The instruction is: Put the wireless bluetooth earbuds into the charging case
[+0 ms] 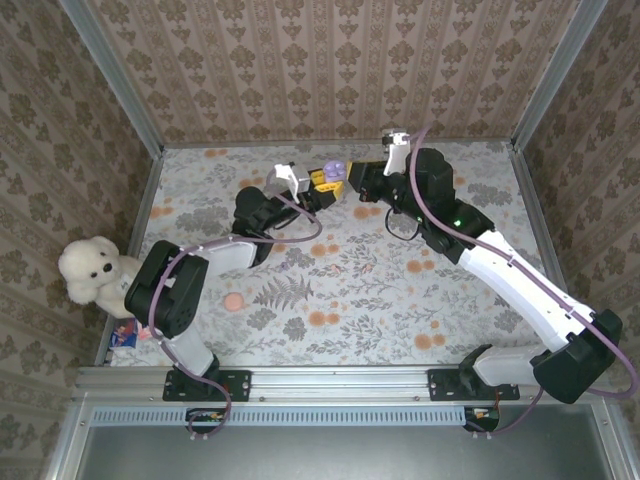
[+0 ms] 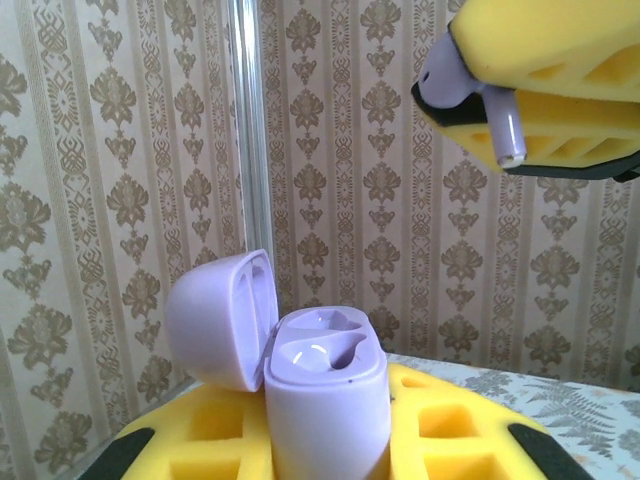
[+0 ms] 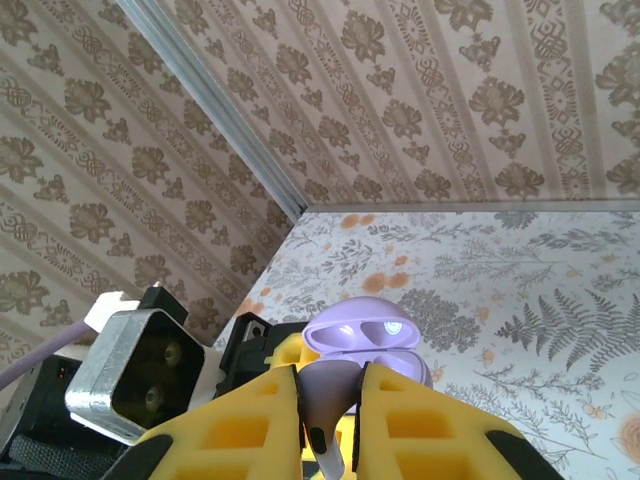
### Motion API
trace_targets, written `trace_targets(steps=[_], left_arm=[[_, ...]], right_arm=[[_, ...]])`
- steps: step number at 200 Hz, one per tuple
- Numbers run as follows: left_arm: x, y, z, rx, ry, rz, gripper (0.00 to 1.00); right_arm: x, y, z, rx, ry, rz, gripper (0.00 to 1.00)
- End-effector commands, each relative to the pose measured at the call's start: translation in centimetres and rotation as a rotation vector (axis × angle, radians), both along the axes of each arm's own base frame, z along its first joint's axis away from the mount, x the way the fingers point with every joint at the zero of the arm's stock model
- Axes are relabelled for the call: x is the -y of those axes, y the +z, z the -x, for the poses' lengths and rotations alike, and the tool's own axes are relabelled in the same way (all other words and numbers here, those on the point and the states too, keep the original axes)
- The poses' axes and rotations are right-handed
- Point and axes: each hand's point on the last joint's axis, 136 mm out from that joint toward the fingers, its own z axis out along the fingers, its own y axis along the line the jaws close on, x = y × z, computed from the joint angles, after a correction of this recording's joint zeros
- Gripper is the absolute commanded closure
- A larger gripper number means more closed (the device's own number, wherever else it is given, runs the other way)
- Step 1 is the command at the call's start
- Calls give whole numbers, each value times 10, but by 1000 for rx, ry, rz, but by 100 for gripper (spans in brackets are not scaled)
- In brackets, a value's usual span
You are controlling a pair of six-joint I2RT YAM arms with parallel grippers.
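Note:
The lilac charging case (image 2: 325, 400) stands upright between the yellow foam fingers (image 2: 455, 425) of my left gripper (image 2: 325, 445), which is shut on it. Its lid (image 2: 215, 320) is swung open to the left, and both wells look empty. My right gripper (image 3: 330, 425) is shut on one lilac earbud (image 3: 338, 405), stem pointing down. It hangs above and to the right of the case, apart from it. The left wrist view shows that earbud (image 2: 480, 100) at the top right. Seen from above, both grippers meet at the case (image 1: 335, 170) near the back of the table.
A white plush toy (image 1: 92, 268) sits at the table's left edge. Metal frame posts (image 2: 250, 130) and patterned walls close in the back and sides. The flowered tabletop (image 1: 330, 300) stretches out in front of the arms.

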Motion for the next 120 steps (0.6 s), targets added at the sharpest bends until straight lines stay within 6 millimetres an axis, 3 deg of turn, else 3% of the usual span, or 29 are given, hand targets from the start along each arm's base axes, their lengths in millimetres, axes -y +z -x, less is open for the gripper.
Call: trace_targets(steps=[1,120], left_arm=[[0,10,4,126,38,-2,100],[9,7,17,196,6,-59,100]], right_arm=[[-1,22,9,90,47,-33,82],[-7,0,5,105,71,5,83]])
